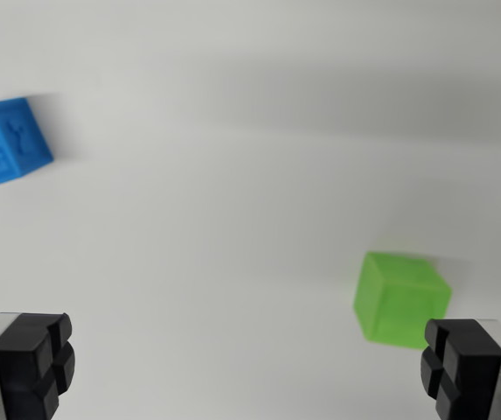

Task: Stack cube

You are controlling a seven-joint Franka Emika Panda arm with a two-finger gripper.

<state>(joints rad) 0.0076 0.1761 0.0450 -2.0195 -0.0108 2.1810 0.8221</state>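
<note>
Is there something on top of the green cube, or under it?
Nothing lies on top of the green cube; its upper face is bare. It sits on the white table. The blue cube stands apart, far toward the wrist view's left. What its base covers cannot be seen.

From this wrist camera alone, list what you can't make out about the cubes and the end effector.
- Blue cube: cut off by the wrist view's left edge; its full shape and the raised mark on its face are unclear, partly from blur.
- Green cube: its lower right corner is hidden behind the finger on the wrist view's right.
- End effector: only the fingertips show; the bottom edge cuts off the rest. It is open and empty.
</note>
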